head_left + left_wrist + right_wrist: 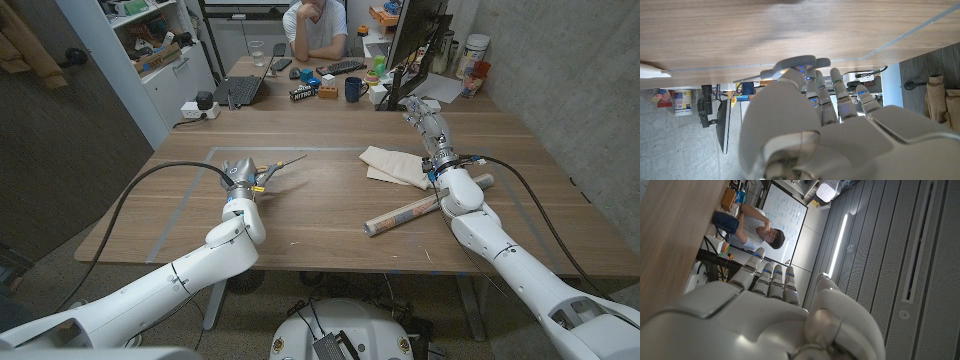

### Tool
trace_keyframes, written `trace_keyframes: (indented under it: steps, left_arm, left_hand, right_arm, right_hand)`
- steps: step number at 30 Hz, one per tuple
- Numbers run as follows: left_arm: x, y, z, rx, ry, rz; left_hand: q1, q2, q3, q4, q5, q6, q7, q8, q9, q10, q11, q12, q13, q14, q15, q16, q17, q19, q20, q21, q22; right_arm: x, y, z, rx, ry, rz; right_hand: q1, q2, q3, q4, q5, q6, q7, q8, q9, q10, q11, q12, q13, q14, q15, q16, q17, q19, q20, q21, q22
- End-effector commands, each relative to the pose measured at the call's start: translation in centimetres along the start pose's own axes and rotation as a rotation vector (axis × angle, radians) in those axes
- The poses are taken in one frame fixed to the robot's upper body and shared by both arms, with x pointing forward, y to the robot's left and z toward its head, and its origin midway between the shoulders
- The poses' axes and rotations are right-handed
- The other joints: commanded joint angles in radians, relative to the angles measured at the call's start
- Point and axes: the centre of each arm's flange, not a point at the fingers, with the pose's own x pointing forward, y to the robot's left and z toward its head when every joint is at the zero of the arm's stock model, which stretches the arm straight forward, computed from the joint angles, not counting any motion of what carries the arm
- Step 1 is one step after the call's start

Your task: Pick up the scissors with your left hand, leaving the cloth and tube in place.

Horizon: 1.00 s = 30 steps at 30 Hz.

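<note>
Already left hand closed around scissors, handles in its fingers, blades pointing away from hand toward cloth. Tube lies in front of cloth, beside right hand, fingers extended, holding nothing.

The left hand is raised above the wooden table, its fingers holding a grey scissors handle loop off the wood. A corner of pale cloth is poking in at the edge.
</note>
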Motion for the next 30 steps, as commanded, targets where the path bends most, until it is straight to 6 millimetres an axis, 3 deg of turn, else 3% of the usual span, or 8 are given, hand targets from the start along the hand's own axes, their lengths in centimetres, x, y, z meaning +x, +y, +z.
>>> trace_keyframes:
  steps: [1,30]
  left_arm:
    - [-0.5,2.4,0.3,0.001,-0.012,0.070]
    - [-0.7,9.1,1.6,-0.038,-0.052,0.246]
  left_hand:
    - [0.003,0.008,0.036,0.028,0.006,0.170,0.010,0.249,0.297,0.049,-0.038,0.012,0.081,0.013,0.000,0.007,0.005,0.005,0.002,0.006,0.003]
    - [-0.006,0.003,0.050,0.025,0.006,0.155,0.010,0.279,0.347,0.051,-0.035,0.036,0.119,0.025,0.006,0.009,0.015,0.013,0.002,0.012,0.005]
  right_arm:
    - [0.1,0.3,1.1,-0.013,-0.016,0.010]
    - [1.2,1.2,4.0,-0.043,-0.052,0.025]
  right_hand:
    - [-0.008,0.000,-0.001,0.001,0.001,0.000,0.003,0.001,0.003,0.003,0.002,0.002,0.003,0.008,0.001,0.005,0.002,0.001,0.004,0.006,0.005]
    - [-0.008,0.000,0.000,-0.001,0.001,0.003,0.004,0.003,0.003,0.006,0.002,0.003,0.003,0.012,0.001,0.004,0.001,0.004,0.007,0.007,0.005]
